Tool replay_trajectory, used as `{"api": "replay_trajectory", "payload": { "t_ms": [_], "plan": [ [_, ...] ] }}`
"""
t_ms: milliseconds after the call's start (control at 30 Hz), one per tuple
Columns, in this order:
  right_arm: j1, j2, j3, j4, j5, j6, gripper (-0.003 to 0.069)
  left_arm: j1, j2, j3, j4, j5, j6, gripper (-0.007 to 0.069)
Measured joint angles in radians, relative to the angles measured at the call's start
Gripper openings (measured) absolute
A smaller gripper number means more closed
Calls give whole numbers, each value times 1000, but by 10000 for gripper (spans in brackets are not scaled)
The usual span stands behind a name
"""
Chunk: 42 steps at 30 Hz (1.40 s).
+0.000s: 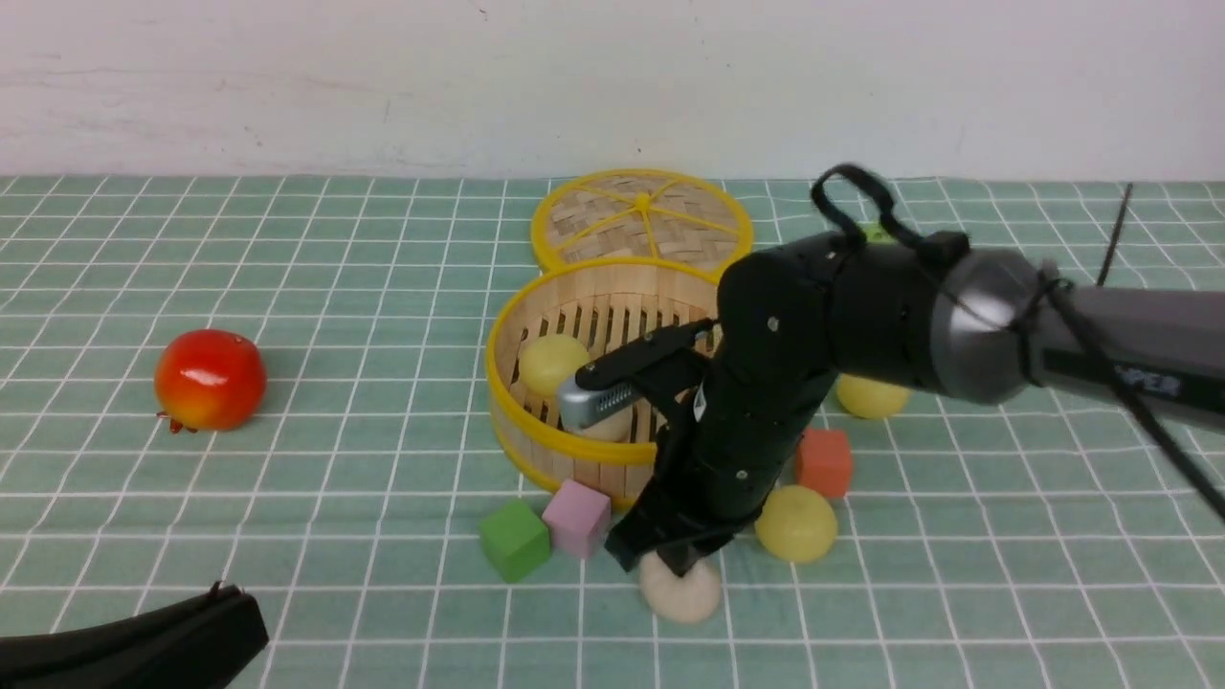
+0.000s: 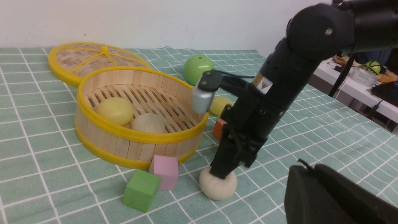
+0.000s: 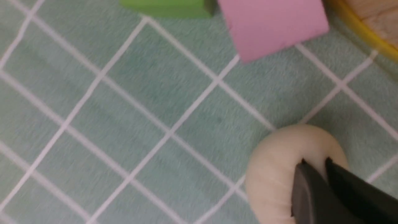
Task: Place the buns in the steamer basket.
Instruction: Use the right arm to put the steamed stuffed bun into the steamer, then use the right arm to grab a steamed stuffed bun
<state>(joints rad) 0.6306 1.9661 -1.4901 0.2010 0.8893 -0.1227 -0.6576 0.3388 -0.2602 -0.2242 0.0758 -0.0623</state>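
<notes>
While I watch from the remote station, the bench fills the front view, covered by a pale green cloth with a white grid. My right arm reaches in from the right and bends down toward the near middle.

At the centre sits the steamer basket, round, with wooden slats and yellow rims. Its flat woven lid lies just behind it, touching the far rim. Far to the left, well apart from everything else, rests a glossy red fruit. A green fruit sits beyond the basket on the right.

Two buns are inside the basket: a yellow bun and a beige bun touching it. Three remain on the cloth. A second yellow bun lies right of the basket, and a third yellow bun lies nearer me. An off-white bun rests on the cloth in front of the basket.

The right end effector points down onto that off-white bun, its fingers drawn almost together and pinching the top, which dents.

A green cube and pink cube touch each other by the basket's near wall. An orange cube sits between the two loose yellow buns.

The left end effector is held well above the bench at the near left, closed, with nothing seen in it.
</notes>
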Motion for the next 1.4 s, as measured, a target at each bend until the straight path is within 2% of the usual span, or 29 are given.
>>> {"api": "replay_trajectory", "payload": {
  "t_ms": [267,467,700,800,900,1000,1033,1067,1133,1233,1333,1400],
  "plan": [
    [-42,-84,-172,-14,-36,-6,14,0,0,0,0,0,0,34],
    [-125,62,-224,-13,-122,-6,14,0,0,0,0,0,0,39],
    [-160,141,-225,39,-170,-6,28,0,0,0,0,0,0,39],
    [-160,154,-228,49,-183,-6,69,0,0,0,0,0,0,39],
    [-160,157,-230,52,-192,-6,195,0,0,0,0,0,0,39],
    [-160,151,-231,58,-184,-6,365,0,0,0,0,0,0,39],
    [-160,147,-231,59,-181,-6,375,0,0,0,0,0,0,39],
    [-160,123,-232,60,-143,-6,462,0,0,0,0,0,0,39],
    [-159,80,-232,60,-91,-6,524,0,0,0,0,0,0,39],
    [-159,-14,-238,36,25,-6,560,0,0,0,0,0,0,39],
    [-159,-89,-242,-15,137,-6,547,0,0,0,0,0,0,39],
    [-159,-148,-214,-82,214,14,507,0,0,0,0,0,0,39]
  ]
}}
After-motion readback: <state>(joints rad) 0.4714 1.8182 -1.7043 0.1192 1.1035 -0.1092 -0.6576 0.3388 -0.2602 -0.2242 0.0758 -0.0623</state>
